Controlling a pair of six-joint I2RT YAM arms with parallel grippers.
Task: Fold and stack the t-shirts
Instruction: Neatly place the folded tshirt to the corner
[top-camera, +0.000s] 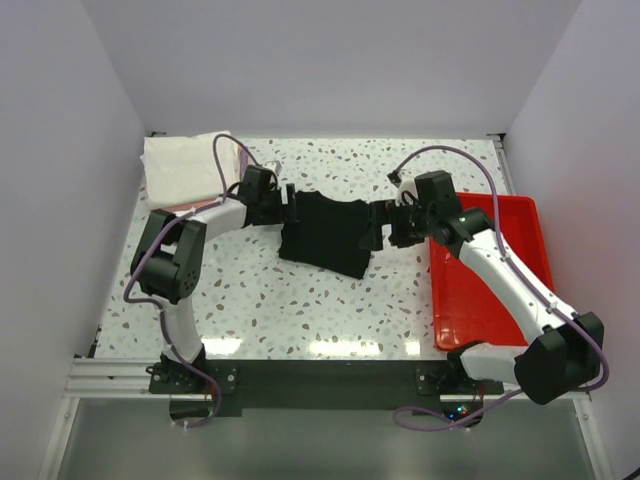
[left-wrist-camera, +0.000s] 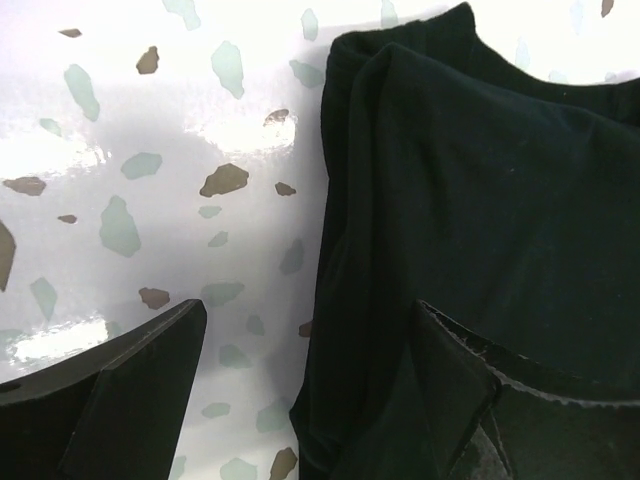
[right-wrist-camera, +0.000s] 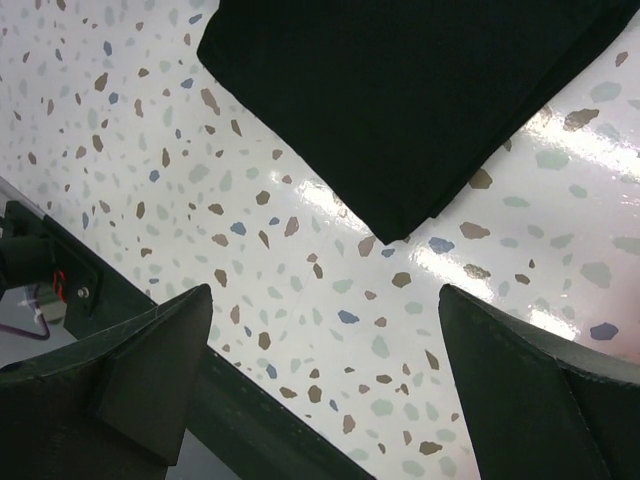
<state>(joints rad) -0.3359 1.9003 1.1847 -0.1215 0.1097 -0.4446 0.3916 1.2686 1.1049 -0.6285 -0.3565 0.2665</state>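
Observation:
A black t-shirt (top-camera: 325, 236) lies partly folded on the speckled table (top-camera: 300, 310), mid-table. My left gripper (top-camera: 291, 205) is open at the shirt's left edge. In the left wrist view (left-wrist-camera: 308, 312) its fingers straddle that edge, one over bare table, the other over the black cloth (left-wrist-camera: 480, 190). My right gripper (top-camera: 379, 227) is open and empty at the shirt's right side. In the right wrist view (right-wrist-camera: 325, 295) it hangs over bare table, just off a corner of the shirt (right-wrist-camera: 420, 90). A stack of folded white and pink shirts (top-camera: 185, 166) sits at the back left.
A red plastic tray (top-camera: 492, 280) stands on the right, under the right arm. White walls close in the table at the back and both sides. The table's dark front rail (right-wrist-camera: 240, 410) shows in the right wrist view.

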